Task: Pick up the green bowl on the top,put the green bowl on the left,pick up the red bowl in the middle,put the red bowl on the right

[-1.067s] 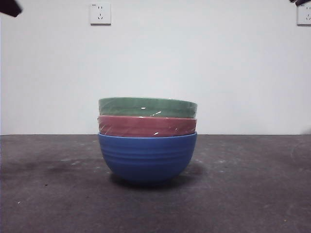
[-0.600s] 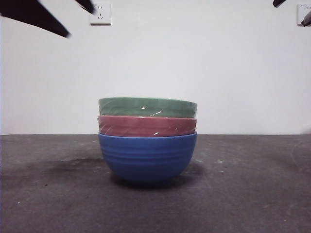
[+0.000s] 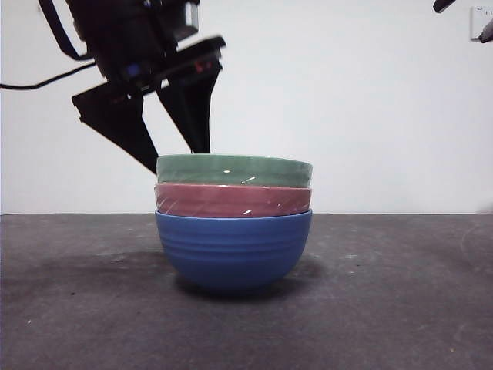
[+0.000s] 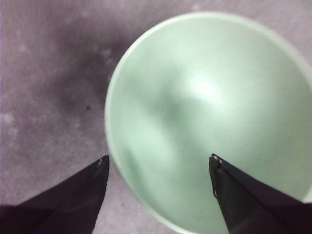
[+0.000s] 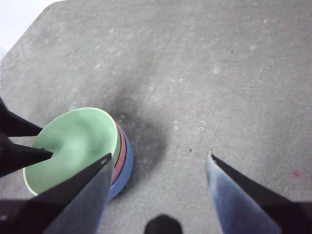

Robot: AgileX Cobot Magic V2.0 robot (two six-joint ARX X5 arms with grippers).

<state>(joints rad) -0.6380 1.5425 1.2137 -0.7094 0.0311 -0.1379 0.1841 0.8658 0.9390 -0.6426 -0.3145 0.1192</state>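
The green bowl (image 3: 234, 170) sat on top of a stack of three, a muted sage colour with a glossy ribbed outside and a pale, smooth inside seen from the left wrist. Under it the red bowl (image 3: 233, 200) showed as a dusty pinkish band with small white scuffs, and both nested in a blue bowl (image 3: 233, 250) that stood on the dark grey table (image 3: 400, 293) near the middle of the front view.

The left hand (image 3: 179, 158) came in from the upper left of the front view, tilted, its two black jaws spread wide and pointing down. One jaw tip was outside the green bowl's left wall, just beside the rim, and the other was over the bowl's inside, so the rim lay between them. Whether either tip touched the bowl could not be told. It held nothing.

The right hand (image 5: 158, 158) hung high above the table, well apart from the stack, its jaws also wide and holding nothing; in the front view it showed only as dark tips at the top right corner.

To the left and right of the stack the table lay bare and flat in the front view, with faint pale specks. In the right wrist view the table's edge and a rounded corner showed far from the bowls.
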